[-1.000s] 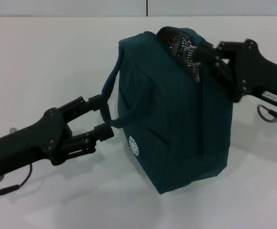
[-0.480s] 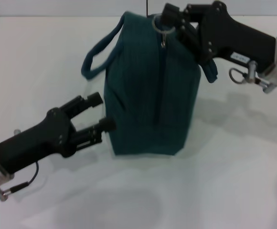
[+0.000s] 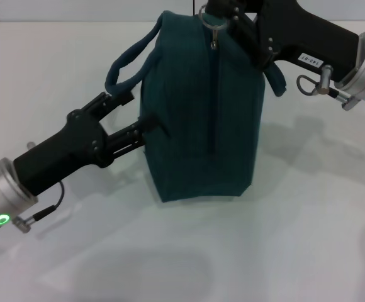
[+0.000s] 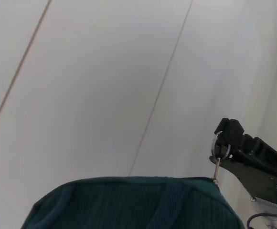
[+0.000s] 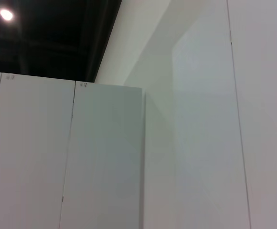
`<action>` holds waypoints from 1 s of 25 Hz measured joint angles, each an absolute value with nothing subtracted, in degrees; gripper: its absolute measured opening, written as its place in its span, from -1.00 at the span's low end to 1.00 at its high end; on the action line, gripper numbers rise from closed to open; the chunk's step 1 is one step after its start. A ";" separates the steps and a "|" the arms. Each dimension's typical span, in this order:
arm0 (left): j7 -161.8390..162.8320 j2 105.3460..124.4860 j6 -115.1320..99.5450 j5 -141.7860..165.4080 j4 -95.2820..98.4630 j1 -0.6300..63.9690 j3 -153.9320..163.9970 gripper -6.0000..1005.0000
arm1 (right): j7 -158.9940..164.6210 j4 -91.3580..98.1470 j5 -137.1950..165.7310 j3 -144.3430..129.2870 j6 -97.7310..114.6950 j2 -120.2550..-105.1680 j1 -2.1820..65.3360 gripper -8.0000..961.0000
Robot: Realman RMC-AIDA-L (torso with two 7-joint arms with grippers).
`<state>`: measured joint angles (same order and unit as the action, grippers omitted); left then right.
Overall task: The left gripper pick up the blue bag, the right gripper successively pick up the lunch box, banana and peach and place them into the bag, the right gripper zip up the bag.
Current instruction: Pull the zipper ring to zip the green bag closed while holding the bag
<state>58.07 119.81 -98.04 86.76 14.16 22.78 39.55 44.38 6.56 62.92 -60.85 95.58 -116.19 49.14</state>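
Standing upright on the white tabletop (image 3: 308, 239), the large dark teal fabric bag (image 3: 198, 119) sits near the middle of the scene, its zipper closed along the top and down its near face. The black two-fingered right end effector (image 3: 223, 17) reaches in from the far right and is closed on the silver ring zipper pull (image 3: 209, 19) at the bag's far top edge. The black left end effector (image 3: 132, 116) comes from the near left, fingers spread against the bag's left side, just below one padded loop handle (image 3: 124, 63). The second handle (image 3: 275, 82) hangs on the right.
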 joint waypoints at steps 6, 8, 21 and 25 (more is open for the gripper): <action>57.90 119.88 -97.57 87.30 12.98 25.36 39.88 0.55 | 44.23 6.44 62.87 -60.84 94.98 -116.19 49.24 -0.95; 57.96 119.86 -97.55 87.58 12.55 25.92 39.99 0.54 | 44.22 6.43 62.86 -60.83 94.85 -116.19 49.26 -0.95; 57.77 119.90 -96.51 87.50 12.48 24.75 40.06 0.53 | 43.90 6.59 62.82 -60.89 91.89 -116.19 50.92 -0.95; 57.61 119.97 -93.22 86.72 12.47 24.40 40.08 0.54 | 43.25 6.51 62.82 -60.91 91.63 -116.19 51.45 -0.95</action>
